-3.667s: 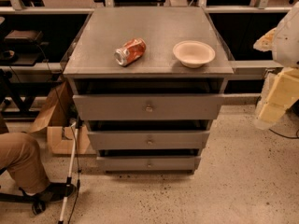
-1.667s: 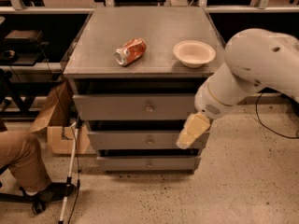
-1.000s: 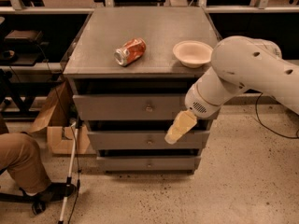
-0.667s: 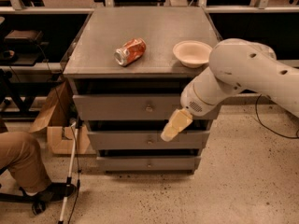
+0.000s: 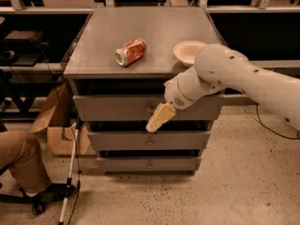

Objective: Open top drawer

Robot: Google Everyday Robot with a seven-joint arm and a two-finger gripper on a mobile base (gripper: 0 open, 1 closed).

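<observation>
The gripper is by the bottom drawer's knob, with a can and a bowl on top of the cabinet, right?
No. The camera view shows the gripper by the knob of the top drawer, not the bottom one. The can and bowl are on top of the cabinet.

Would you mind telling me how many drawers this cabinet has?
3, stacked: the top drawer uppermost, a middle drawer below it, and a bottom drawer lowest. The gripper hangs in front of the top drawer, at its middle.
</observation>
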